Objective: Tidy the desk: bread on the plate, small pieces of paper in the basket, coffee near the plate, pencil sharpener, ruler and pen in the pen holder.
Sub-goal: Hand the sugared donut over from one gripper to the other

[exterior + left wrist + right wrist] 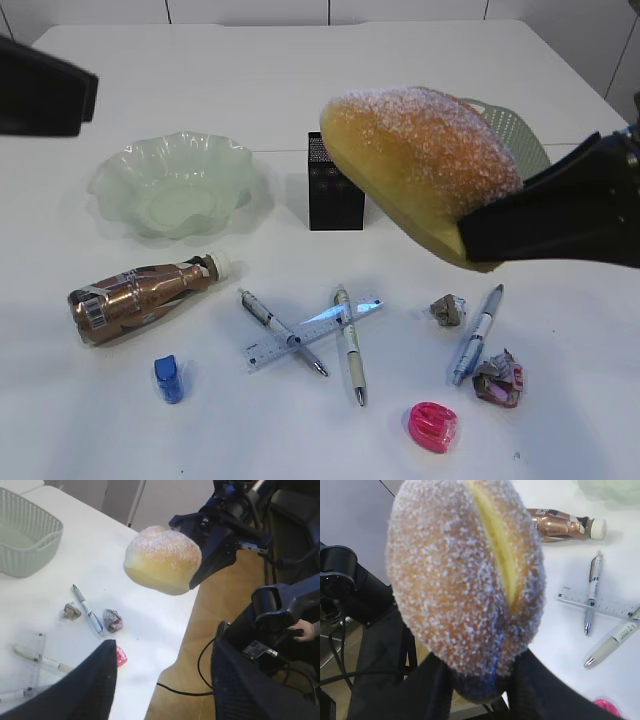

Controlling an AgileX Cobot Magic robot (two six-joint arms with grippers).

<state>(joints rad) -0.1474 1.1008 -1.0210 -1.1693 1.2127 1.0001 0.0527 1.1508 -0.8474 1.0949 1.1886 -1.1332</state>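
Holding the bread [420, 160] high above the desk [560, 400], my right gripper [480, 680] is clamped on the loaf's end, well apart from the plate [175, 185], which sits bare at the left. My left gripper [162, 680] hangs with its jaws spread and nothing between them. Past the white desk's edge I see a wood floor and cables. The loaf hides part of the basket [515, 130] behind it and the pen holder's [333, 185] right side. The coffee [140, 295] lies on its side; its label I cannot read. The ruler [315, 330] lies crossed by 2 pens.
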